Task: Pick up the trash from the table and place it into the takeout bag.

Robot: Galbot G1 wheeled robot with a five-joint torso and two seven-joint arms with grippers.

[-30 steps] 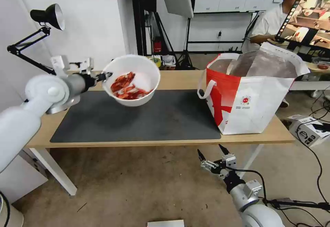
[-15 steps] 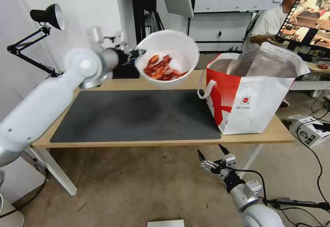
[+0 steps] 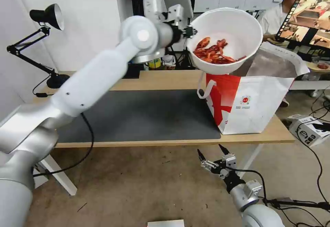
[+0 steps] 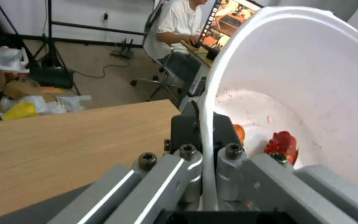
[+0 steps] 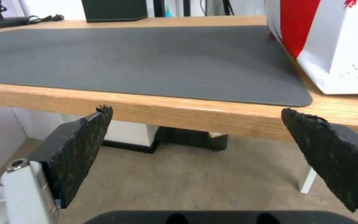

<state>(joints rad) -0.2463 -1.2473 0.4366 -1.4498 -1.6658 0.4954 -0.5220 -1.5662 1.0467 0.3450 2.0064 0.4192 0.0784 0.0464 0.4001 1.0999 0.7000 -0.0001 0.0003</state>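
The white bowl (image 3: 225,39) of red crayfish shells (image 3: 215,52) is up in the air, tipped a little toward the robot, hanging right over the near-left corner of the takeout bag's (image 3: 256,96) open mouth, its underside just above the bag's rim. The left end effector (image 3: 190,31) has it by the rim on the side away from the bag, clamped with one finger inside the bowl and one outside; the wrist view shows the thin white wall (image 4: 207,149) pinched between the two dark pads. The long white left arm reaches up and across from the left to get there. The red-and-white bag stands on the right end of the counter (image 3: 165,80), its foil lining showing and a white strap handle drooping toward the dark grey mat (image 3: 144,117). Down below the counter's front edge, the right end effector (image 3: 210,154) sits with its fingers spread well apart, gripping nothing, pointed at the counter.
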